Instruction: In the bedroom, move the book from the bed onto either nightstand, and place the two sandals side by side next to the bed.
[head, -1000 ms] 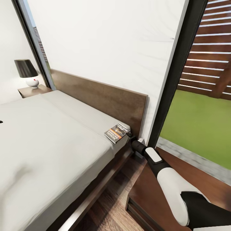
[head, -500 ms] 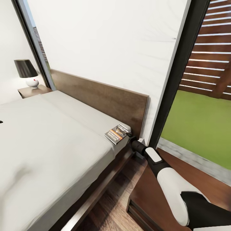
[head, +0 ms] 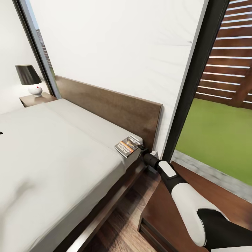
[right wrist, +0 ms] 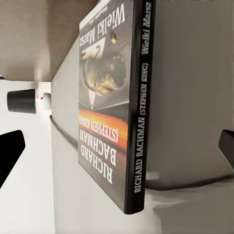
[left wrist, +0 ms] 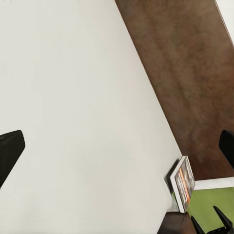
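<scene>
The book lies flat on the light-grey mattress at the near corner of the bed, close to the dark headboard. Its dark cover with the orange band fills the right wrist view, spine toward the camera. My right gripper is at the book's outer edge, open, with its fingers wide apart on either side of the book. My left gripper hangs open over the mattress, well away from the book. The two sandals are out of view.
A dark-brown nightstand stands right below my right arm, beside the bed. The other nightstand carries a black-shaded lamp at the far side. A tall black-framed window rises behind the headboard corner.
The whole picture is almost unchanged. The right gripper stays at the book's edge and the book lies where it was.
</scene>
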Motion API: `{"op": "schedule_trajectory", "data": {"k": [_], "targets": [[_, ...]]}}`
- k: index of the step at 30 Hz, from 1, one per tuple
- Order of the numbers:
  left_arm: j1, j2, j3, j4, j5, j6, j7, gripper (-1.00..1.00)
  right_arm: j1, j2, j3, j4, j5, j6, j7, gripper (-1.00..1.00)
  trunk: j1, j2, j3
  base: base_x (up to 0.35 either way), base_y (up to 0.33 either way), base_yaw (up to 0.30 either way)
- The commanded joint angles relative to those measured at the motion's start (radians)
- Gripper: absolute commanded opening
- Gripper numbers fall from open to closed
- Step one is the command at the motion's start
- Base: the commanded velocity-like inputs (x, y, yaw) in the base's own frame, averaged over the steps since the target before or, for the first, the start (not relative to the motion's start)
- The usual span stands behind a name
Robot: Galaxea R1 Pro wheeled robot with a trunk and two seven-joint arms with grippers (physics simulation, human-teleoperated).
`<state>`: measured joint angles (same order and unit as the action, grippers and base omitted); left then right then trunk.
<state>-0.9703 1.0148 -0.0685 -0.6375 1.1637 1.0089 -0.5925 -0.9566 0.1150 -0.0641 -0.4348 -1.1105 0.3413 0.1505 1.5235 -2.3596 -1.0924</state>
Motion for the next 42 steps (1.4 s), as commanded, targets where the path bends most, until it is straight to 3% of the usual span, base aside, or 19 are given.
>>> {"op": "schedule_trajectory", "data": {"k": [1,42], "targets": [[-0.002,0.001,-0.006,0.002,-0.002,0.000,-0.009,1.00,-0.001,0.001,-0.007,0.000,-0.003,0.006,0.001,1.00,0.000,0.000,-0.001,0.000,0.000,0.000],[-0.002,0.001,-0.008,0.009,-0.002,0.000,-0.009,1.00,-0.001,0.000,-0.009,0.015,-0.005,0.011,0.024,1.00,0.000,0.000,-0.001,0.021,0.006,0.000]]}}
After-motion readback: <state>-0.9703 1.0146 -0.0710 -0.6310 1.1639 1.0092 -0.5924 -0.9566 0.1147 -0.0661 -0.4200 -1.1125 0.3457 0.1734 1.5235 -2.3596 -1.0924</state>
